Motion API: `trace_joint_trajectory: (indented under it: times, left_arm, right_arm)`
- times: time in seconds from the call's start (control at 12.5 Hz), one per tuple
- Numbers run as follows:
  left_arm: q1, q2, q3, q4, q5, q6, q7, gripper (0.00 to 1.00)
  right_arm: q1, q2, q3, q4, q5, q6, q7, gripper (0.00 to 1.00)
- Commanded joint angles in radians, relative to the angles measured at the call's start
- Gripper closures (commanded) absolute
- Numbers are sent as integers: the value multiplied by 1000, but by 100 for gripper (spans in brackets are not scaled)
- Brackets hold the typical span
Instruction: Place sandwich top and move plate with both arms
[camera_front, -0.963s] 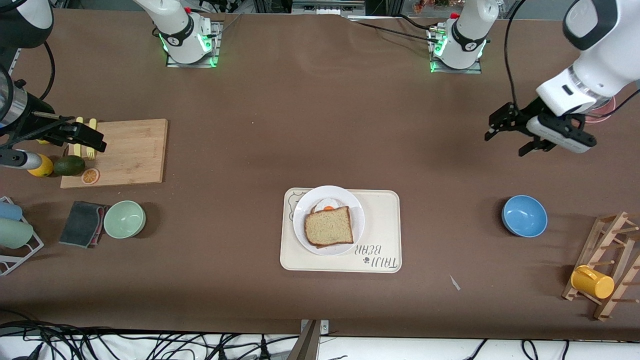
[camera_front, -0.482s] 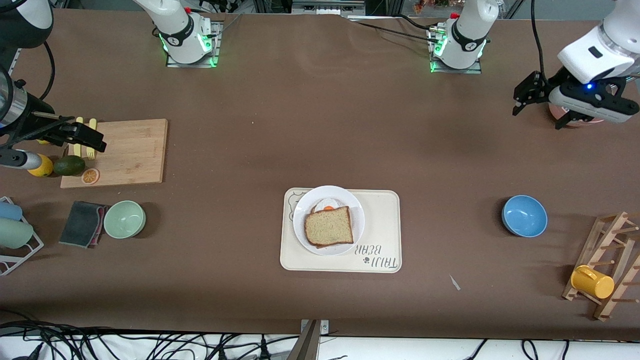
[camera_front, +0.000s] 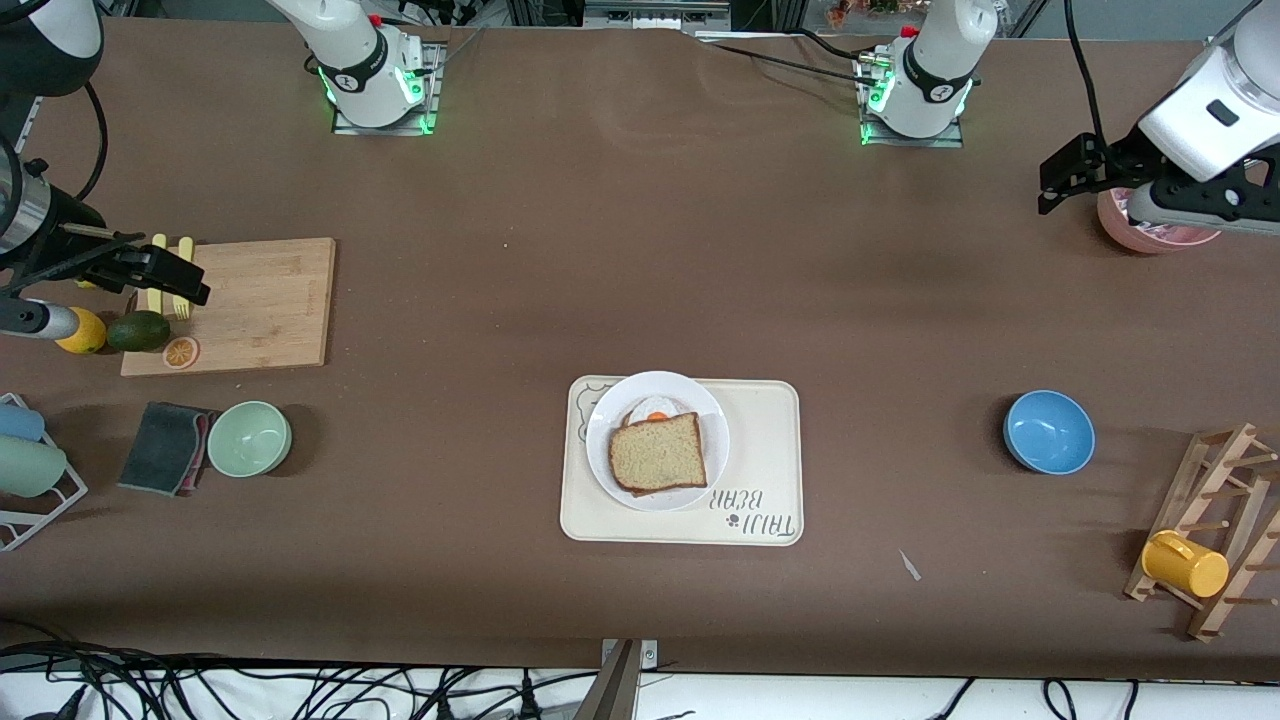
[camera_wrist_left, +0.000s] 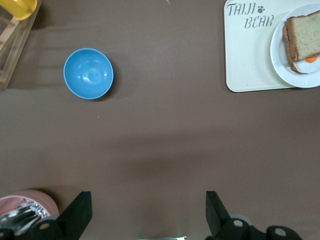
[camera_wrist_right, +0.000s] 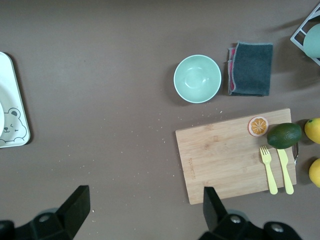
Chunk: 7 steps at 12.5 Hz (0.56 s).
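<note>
Left pincer (camera_front: 1062, 185) has drawn back by pink bowl (both pincers agape, empty); right pincer (camera_front: 165, 275) waits.

plate (camera_front: 601, 440): glossy white glaze
cutting board (camera_front: 260, 300): matt pale wood
tabletop (camera_front: 620, 250): matt brown covering
rack (camera_front: 1225, 530): bare wood

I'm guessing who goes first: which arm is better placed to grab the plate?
Right, slightly, probably. The plate sits at the tray's end toward it. The right end effector hangs open over the cutting board; the left end effector, open over the pink bowl, must cross the tray.
</note>
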<state>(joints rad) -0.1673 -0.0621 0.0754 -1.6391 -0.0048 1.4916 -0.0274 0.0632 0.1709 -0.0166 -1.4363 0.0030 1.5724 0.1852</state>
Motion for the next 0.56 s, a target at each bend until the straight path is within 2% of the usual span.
trace_joint_trajectory:
  times: [0.0,0.48]
  left_arm:
    - [14,83,-12,122,14,-89,-72,0]
    - [6,100,-11,136,15,-99,-77,0]
  right_arm:
    - [-5,2,3,17,6,0,-15,0]
    - [-6,2,3,17,8,3,-18,0]
